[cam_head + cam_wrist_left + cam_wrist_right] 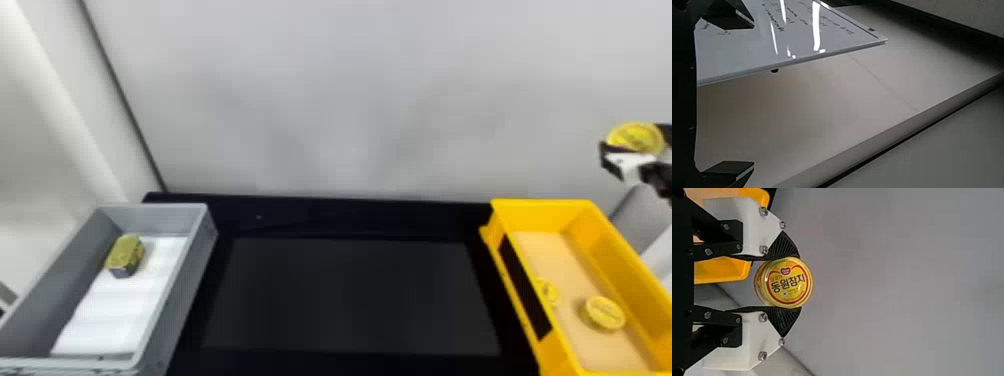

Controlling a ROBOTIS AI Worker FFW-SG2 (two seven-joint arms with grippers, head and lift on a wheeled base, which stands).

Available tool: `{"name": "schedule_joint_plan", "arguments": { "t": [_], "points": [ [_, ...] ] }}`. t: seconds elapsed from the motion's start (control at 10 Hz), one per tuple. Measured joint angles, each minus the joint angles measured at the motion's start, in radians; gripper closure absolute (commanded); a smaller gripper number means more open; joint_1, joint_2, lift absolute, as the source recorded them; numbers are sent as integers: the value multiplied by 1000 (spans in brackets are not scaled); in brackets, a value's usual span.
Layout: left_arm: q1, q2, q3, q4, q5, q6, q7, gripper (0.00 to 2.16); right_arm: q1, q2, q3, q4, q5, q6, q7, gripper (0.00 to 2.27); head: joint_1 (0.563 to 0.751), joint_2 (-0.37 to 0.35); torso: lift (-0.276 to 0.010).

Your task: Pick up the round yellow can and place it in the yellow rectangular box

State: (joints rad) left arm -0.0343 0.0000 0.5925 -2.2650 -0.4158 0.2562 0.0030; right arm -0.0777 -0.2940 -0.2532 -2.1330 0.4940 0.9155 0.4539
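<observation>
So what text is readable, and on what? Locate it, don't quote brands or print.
Held can: large Korean lettering on lid, readable; fine print too small.
White board: handwriting, too blurred.
Two cans in yellow box: lid marks too blurred.
Tin in grey box: marks too blurred.

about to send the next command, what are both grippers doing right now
Left gripper: open, nothing between its fingers.
Right gripper: closed on a round yellow can.

I hold the round yellow can [635,136] aloft, printed face toward me; the open yellow rectangular box [542,212] stands at the desk's [350,300] right edge.
</observation>
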Motion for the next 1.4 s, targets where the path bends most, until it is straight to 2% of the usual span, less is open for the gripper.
{"name": "schedule_joint_plan", "arguments": {
  "t": [0.2,0.5,1.0,1.4],
  "points": [
    [2,0,1,-2,0,0,0,33,20,2,-66,44,-31,2,-33,724,686,14,-56],
    [5,0,3,-6,1,0,0,33,59,3,-146,120,-134,6,-101,724,686,14,-56],
    [7,0,1,-10,2,1,0,33,79,2,-189,301,-243,19,-178,724,686,14,-56],
    [5,0,7,1,2,7,0,33,56,-10,-220,390,-273,33,-190,724,686,14,-56]
  ]
}}
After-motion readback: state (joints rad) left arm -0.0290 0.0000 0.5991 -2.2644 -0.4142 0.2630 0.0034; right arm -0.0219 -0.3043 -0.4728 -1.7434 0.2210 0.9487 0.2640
